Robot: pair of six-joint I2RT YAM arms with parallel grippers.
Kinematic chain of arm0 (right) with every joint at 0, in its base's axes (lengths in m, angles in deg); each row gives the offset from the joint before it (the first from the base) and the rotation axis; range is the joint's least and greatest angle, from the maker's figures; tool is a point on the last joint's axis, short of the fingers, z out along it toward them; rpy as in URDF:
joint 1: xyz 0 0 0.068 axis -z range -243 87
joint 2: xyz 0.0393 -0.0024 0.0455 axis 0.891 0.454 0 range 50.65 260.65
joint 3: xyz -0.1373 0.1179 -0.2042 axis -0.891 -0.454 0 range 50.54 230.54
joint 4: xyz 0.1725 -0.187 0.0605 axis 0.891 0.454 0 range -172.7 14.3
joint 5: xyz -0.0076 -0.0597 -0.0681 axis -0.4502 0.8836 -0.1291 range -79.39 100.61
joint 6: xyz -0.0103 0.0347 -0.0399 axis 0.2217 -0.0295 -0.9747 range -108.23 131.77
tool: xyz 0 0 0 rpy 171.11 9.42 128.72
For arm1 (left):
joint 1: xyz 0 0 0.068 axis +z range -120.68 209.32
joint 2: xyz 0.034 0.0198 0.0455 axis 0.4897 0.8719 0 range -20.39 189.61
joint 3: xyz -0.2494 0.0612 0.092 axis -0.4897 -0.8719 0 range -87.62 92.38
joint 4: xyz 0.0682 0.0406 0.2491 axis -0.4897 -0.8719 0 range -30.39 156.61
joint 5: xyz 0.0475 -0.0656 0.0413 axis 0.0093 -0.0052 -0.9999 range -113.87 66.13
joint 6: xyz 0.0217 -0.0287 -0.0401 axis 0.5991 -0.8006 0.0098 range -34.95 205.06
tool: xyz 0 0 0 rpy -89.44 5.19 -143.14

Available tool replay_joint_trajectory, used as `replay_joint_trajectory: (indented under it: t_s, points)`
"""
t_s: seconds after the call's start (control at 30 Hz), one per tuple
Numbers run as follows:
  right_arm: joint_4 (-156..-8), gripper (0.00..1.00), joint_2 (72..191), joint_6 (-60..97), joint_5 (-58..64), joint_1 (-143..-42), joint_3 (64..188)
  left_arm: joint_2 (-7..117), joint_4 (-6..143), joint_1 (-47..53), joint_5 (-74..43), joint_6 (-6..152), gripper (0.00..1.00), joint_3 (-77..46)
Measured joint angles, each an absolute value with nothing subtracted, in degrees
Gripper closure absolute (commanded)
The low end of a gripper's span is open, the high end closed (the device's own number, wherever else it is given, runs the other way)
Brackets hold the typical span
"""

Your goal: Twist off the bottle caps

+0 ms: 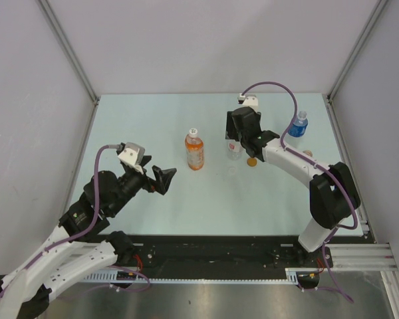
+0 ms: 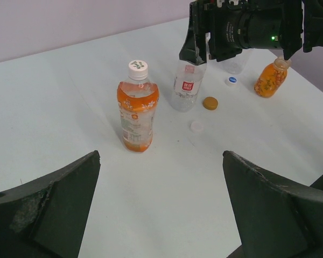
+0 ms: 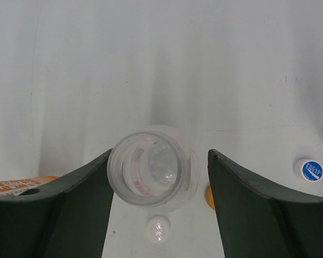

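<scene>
Right wrist: right end effector (image 3: 160, 157) spread, gripping nothing, astride uncapped bottle (image 3: 151, 173), caps (image 3: 158, 229) beside.

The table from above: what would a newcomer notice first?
The capped orange drink bottle at mid-table stands out most. Just right of it, the right hand, open, straddles an uncapped clear bottle. A white cap and an orange cap lie loose nearby.

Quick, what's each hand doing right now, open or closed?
Left hand: open, empty.
Right hand: open, straddling the uncapped clear bottle, with a gap on one side.
</scene>
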State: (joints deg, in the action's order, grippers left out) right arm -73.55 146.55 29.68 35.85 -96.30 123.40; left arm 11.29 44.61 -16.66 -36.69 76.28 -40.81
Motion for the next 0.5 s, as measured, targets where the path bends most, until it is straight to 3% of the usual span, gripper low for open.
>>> replay_joint_trajectory:
  t_s: [0.5]
  points:
    - [-73.18, 0.23, 145.74, 29.66, 36.37, -97.07, 123.4, 11.55, 44.65, -16.66, -35.71, 76.02, 0.0, -40.81]
